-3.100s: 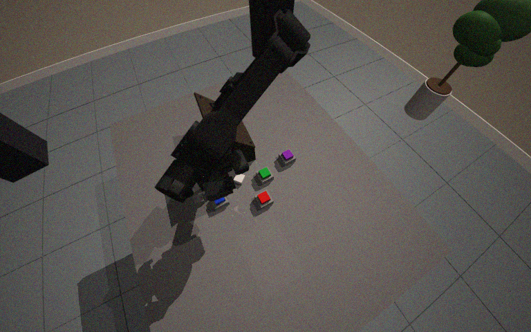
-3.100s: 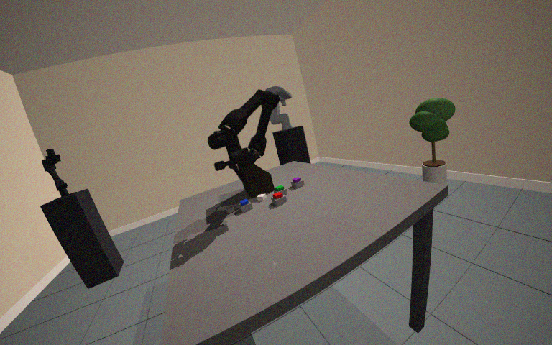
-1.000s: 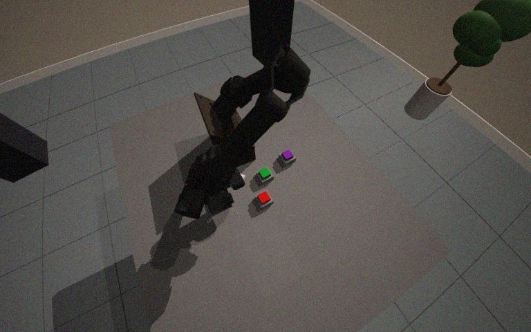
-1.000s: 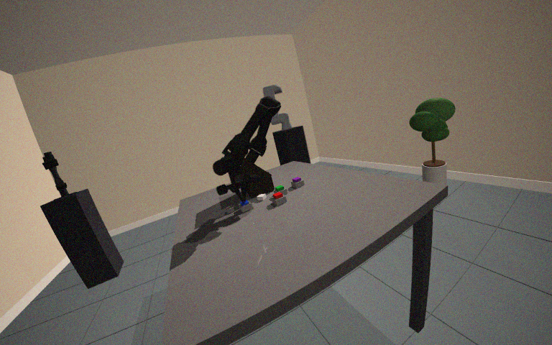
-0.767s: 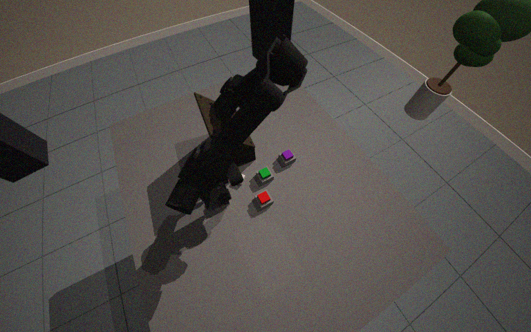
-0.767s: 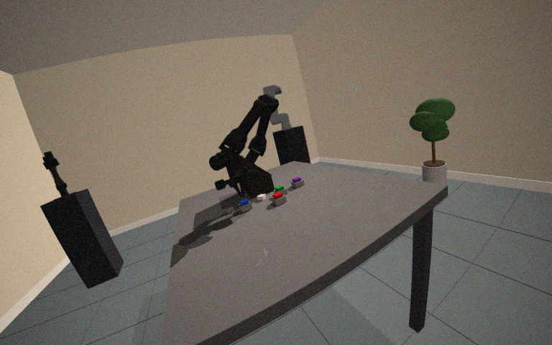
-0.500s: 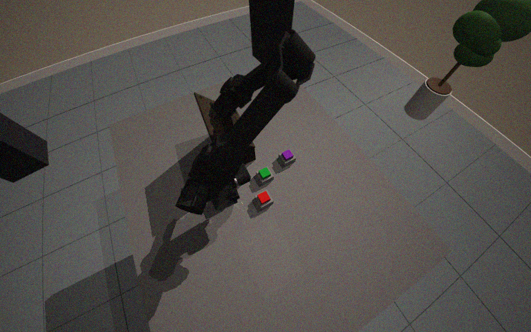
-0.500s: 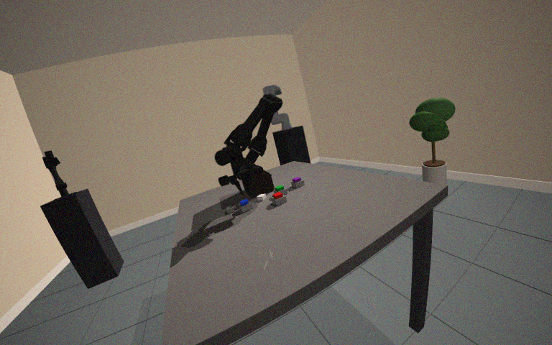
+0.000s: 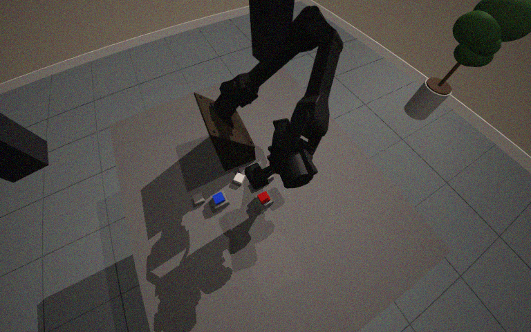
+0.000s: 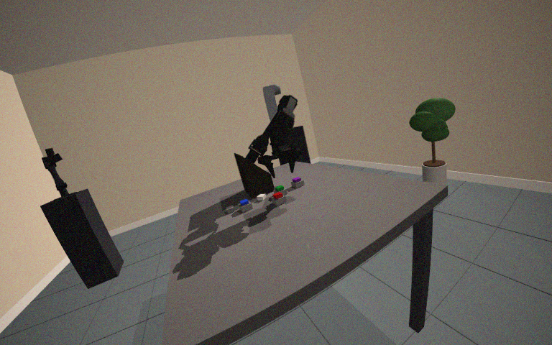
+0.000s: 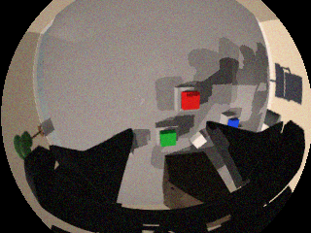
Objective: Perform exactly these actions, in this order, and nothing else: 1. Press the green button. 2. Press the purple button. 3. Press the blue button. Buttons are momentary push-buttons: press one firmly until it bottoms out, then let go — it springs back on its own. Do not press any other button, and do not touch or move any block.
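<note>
Gripper (image 11: 148, 155) spread wide, holding nothing, hovering over green button (image 11: 167, 138). Looks like step one: next, close fingers and push straight down, avoiding white block (image 11: 198, 142).

The green button (image 11: 167, 138) is a small square cap on a grey base, lying just below the middle of the wrist view, unpressed as far as can be told; the purple button (image 10: 296, 179) sits on the table right of centre in the exterior view, raised on its grey base; the blue button (image 9: 218, 198) lies left of centre in the top view, cap up on a grey base.
</note>
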Controlling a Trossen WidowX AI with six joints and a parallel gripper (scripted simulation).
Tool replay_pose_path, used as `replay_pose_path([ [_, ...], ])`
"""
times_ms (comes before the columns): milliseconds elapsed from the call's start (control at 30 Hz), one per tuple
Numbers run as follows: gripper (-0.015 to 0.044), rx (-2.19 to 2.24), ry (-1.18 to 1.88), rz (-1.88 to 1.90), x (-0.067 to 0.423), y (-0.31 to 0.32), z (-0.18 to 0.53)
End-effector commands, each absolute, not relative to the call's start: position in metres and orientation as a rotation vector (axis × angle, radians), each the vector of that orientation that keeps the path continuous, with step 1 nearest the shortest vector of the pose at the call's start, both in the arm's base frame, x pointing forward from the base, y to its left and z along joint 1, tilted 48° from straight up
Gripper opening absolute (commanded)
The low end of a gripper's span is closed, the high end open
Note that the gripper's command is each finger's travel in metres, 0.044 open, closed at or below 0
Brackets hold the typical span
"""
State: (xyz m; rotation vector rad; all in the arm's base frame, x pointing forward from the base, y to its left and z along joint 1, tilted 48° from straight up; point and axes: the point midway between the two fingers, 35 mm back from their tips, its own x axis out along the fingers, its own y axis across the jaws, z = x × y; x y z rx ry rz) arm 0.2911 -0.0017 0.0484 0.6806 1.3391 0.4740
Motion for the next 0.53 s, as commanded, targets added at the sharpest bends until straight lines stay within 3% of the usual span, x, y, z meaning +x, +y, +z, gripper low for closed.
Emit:
replay_pose_path([
  [0,0.04,0.704,1.324,0.481,0.285,0.035,0.101],
  [200,0.04,0.744,1.32,0.507,0.258,0.08,0.158],
  [500,0.04,0.751,1.32,0.512,0.253,0.086,0.166],
])
